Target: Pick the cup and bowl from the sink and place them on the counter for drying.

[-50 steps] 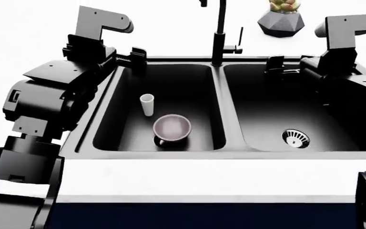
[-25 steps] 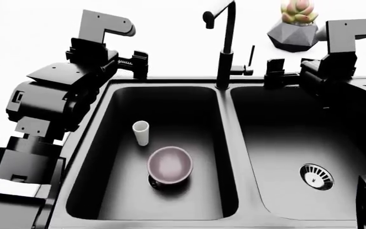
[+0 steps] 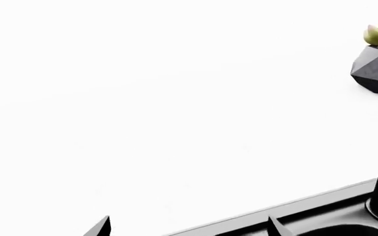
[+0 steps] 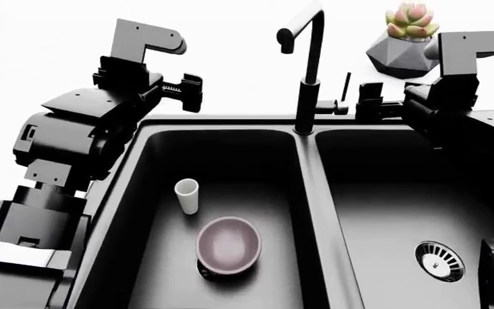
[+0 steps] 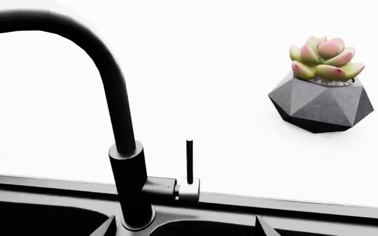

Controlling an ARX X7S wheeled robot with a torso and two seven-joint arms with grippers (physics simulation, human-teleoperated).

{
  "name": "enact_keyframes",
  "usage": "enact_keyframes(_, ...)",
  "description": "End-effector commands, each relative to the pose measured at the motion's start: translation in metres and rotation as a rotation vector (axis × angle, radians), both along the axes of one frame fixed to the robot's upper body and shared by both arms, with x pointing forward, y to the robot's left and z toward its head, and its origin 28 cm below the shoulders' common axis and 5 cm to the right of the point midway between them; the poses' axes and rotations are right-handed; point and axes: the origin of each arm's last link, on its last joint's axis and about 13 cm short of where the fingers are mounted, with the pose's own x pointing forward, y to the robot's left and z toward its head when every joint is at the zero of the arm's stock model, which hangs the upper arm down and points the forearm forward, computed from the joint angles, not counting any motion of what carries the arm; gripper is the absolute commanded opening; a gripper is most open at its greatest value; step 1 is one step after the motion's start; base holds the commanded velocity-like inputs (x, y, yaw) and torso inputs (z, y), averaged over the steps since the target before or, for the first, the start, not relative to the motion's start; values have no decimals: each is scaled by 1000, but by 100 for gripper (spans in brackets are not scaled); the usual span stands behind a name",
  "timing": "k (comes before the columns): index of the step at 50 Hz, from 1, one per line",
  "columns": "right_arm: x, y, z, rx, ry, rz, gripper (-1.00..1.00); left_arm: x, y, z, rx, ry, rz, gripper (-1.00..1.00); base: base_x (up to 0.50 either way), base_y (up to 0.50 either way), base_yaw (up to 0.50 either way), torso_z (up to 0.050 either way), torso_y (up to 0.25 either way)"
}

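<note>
The white cup [image 4: 186, 195] stands upright in the left basin of the black sink [image 4: 316, 193]. The pink-mauve bowl [image 4: 228, 244] sits just in front of it, over that basin's drain. My left gripper [image 4: 188, 91] hovers open above the sink's back left corner, far from both. In the left wrist view its gripper [image 3: 189, 227] shows only two spread tips over the white counter [image 3: 143, 123] and the sink rim [image 3: 294, 209]. My right gripper [image 4: 369, 102] is open at the back rim, right of the faucet; in its wrist view the gripper [image 5: 185, 226] holds nothing.
A tall black faucet [image 4: 309, 71] rises behind the basin divider, close to both grippers. A dark faceted planter [image 4: 401, 48] with a succulent stands on the counter [image 4: 41, 51] at the back right. The right basin holds only a metal drain strainer [image 4: 440, 261].
The head view has moved forward over the sink, so the basins look larger and the front counter edge has left the picture. Cup and bowl have not moved; both grippers stay open.
</note>
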Motion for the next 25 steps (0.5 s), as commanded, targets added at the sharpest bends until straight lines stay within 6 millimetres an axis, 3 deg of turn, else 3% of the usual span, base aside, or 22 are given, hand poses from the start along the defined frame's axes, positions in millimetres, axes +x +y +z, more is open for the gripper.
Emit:
enact_keyframes(1, 1, 0, -3, 6, 7, -11, 100, -4, -7, -9, 10, 44, -20, 100, 0, 0, 0, 0, 0)
enact_keyframes(10, 3, 2, -4, 7, 10, -5, 100, -9, -28, -26, 39, 168, -78, 100, 0, 0, 0, 0, 0)
enact_keyframes(25, 2, 0, -15, 22, 20, -8, 100, 0, -43, -45, 23, 305, -42, 100, 0, 0, 0, 0, 0)
